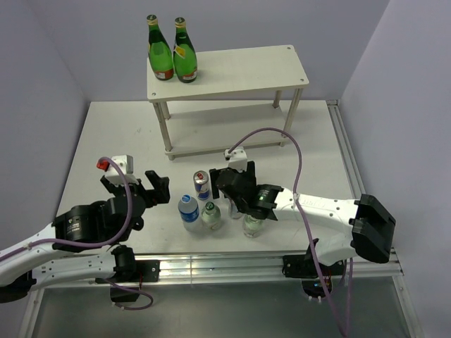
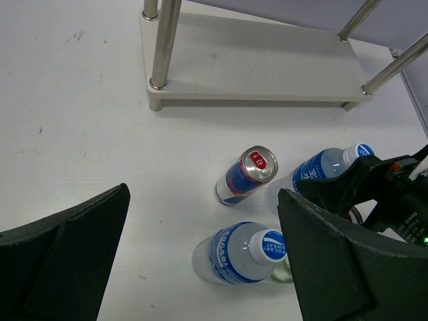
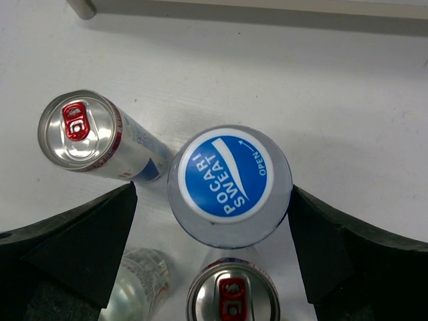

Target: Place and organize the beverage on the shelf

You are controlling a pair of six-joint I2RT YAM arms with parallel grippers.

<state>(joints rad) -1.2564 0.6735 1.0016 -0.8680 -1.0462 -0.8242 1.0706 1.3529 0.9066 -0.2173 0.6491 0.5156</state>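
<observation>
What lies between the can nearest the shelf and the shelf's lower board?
Only bare table separates can and shelf, clearest in the left wrist view.

On the cream-white two-tier shelf (image 1: 246, 70), two green glass bottles (image 1: 161, 53) blocked the left end of the top board; the rest of it and the lower board (image 1: 225, 137) lay free. The white table (image 1: 120, 134) at left was open. In the right wrist view a slim silver can (image 3: 80, 127) at upper left, a second can (image 3: 233, 297) at the bottom and a small clear bottle (image 3: 137, 287) at lower left crowded the blue-capped water bottle (image 3: 229, 177).
</observation>
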